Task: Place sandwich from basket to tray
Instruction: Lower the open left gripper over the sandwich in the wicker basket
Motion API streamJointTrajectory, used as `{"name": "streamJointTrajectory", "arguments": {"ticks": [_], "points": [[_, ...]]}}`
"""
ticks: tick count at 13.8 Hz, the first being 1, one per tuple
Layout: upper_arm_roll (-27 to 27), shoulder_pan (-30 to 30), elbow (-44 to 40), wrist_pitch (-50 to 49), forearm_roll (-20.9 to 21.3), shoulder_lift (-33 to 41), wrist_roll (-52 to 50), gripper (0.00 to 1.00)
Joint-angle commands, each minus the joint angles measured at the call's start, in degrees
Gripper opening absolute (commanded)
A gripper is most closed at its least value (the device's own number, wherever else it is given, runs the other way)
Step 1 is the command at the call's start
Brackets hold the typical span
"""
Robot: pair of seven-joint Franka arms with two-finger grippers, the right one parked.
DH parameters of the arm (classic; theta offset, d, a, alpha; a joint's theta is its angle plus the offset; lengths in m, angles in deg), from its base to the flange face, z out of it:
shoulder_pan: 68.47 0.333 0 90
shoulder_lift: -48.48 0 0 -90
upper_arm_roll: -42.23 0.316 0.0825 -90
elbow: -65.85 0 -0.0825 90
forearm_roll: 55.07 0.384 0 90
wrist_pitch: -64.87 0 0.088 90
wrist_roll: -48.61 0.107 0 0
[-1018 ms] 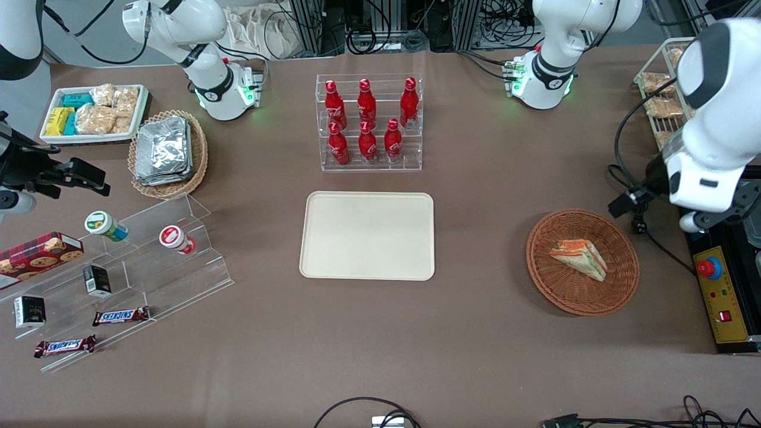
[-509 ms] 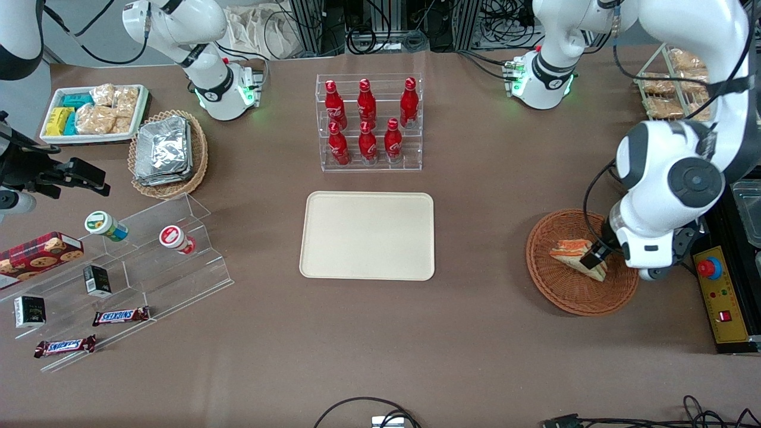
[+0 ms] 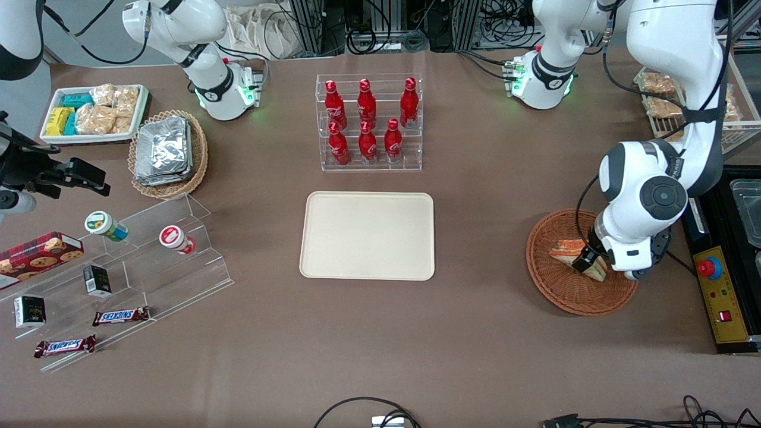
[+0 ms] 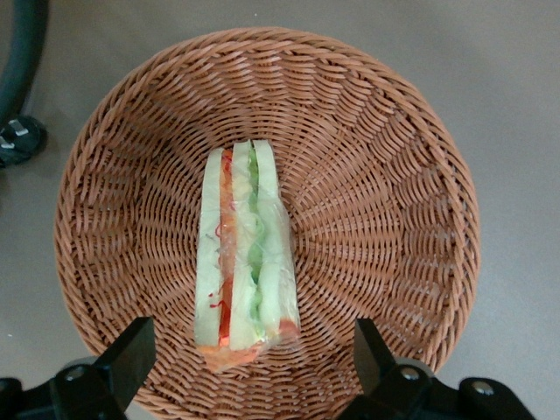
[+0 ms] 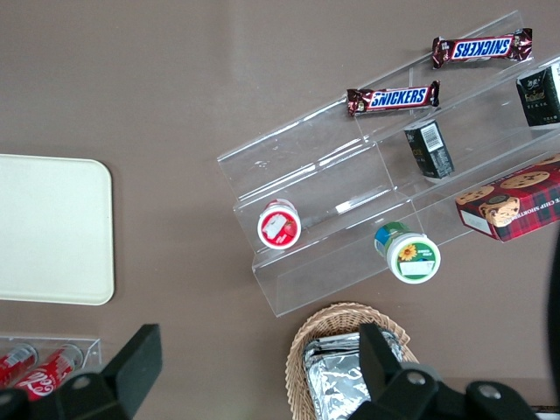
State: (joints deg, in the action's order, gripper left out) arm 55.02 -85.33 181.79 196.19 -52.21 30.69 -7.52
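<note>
While its black fingers stand spread wide to either side, the left arm's gripper hangs low over the clear-wrapped triangular sandwich, apparently lined up to pinch it across the bread; the wedge lies in the round reddish-brown wicker basket, well apart from the bare cream rectangular tray mid-counter and the clear stand where Snickers bars sit labelled

The left arm bends down low near the table's working-arm end, its end effector with fingers wide apart.
</note>
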Motion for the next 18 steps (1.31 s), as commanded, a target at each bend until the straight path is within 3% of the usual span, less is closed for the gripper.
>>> {"name": "streamJointTrajectory", "arguments": {"ticks": [1,6,7,8,12,18], "points": [[-0.31,0.34,1.13,3.4,0.04,-1.36,-1.96,1.0],[-0.31,0.34,1.92,5.77,-0.14,-3.65,-4.25,1.0],[-0.22,0.34,2.1,6.22,-0.14,-4.0,-4.16,0.96],[-0.22,0.34,2.1,6.22,-0.14,-3.92,-3.81,0.73],[-0.22,0.34,2.01,5.34,-0.05,-3.57,-2.76,0.0],[-0.31,0.34,-0.27,-0.97,0.04,0.82,3.72,0.0]]}}
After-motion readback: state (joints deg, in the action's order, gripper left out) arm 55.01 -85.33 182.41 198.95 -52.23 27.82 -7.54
